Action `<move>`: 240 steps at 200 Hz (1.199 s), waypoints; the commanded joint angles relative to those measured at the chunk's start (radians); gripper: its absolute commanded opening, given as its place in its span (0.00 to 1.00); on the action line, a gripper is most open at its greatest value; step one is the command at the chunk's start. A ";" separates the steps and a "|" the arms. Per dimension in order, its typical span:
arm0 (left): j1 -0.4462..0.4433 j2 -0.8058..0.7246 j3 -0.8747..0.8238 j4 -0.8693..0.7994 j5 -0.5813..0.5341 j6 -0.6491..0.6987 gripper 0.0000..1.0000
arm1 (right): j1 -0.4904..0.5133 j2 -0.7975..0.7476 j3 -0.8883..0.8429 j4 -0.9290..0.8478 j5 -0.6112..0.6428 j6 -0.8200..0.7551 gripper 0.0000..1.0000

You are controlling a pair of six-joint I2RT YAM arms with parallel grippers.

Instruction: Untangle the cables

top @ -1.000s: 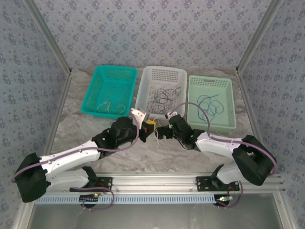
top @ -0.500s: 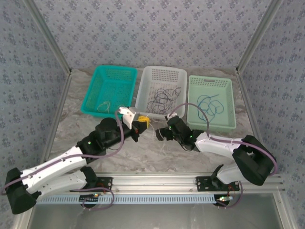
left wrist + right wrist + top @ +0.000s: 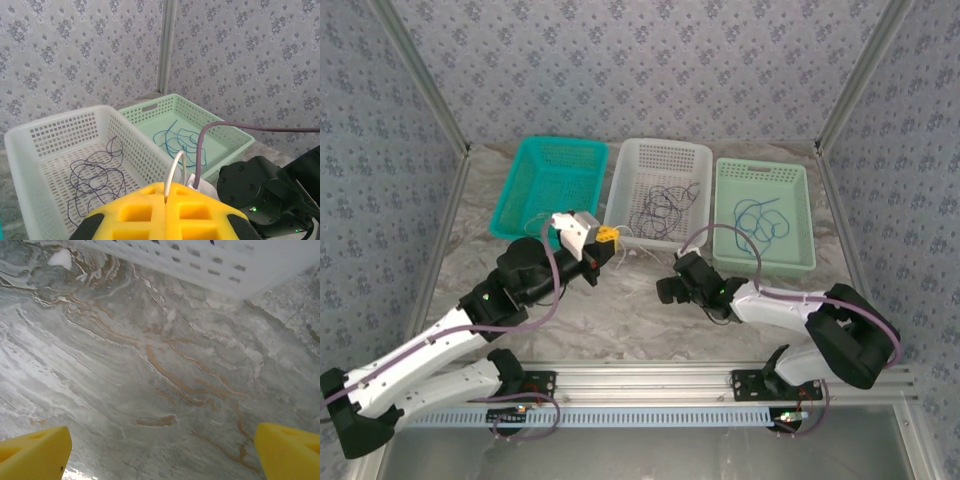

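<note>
Left gripper, clamped on a pale cable, has swung left; I judge it bound for the teal basket.

place: lab-like robot test cell | signs: aluminium frame posts at 10 and 2 o'clock; patterned backdrop walls; marble-look tabletop; arm mounting rail at 6 o'clock; plastic baskets at 12

Walls papered in pale grey-blue with a repeating floral motif enclose the tabletop on its far, left and right edges. The tabletop is grey marble-patterned with rusty veins, evenly lit. Bare aluminium posts slant up from its far corners, and an aluminium rail runs along its near edge.
</note>
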State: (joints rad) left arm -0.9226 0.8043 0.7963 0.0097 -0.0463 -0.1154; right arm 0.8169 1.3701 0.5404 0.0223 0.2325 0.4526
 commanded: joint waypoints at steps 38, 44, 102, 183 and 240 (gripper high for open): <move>0.010 -0.016 0.066 -0.021 -0.004 0.048 0.04 | 0.018 -0.119 -0.024 -0.076 0.043 0.022 0.99; 0.010 -0.015 0.064 -0.022 -0.007 0.048 0.04 | 0.021 -0.143 -0.022 -0.089 0.041 0.019 0.99; 0.025 0.019 0.022 -0.016 -0.022 0.016 0.04 | 0.038 -0.426 -0.003 -0.273 0.026 -0.024 1.00; 0.028 0.124 0.031 0.013 0.010 -0.022 0.04 | 0.035 -0.647 -0.008 -0.367 0.006 -0.092 1.00; 0.041 0.116 0.044 -0.084 -0.109 -0.021 0.04 | 0.016 -0.713 0.089 -0.619 0.163 -0.122 1.00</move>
State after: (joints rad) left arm -0.8951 0.9340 0.8146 -0.0353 -0.0952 -0.1242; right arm 0.8444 0.7177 0.5808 -0.4721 0.3111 0.3584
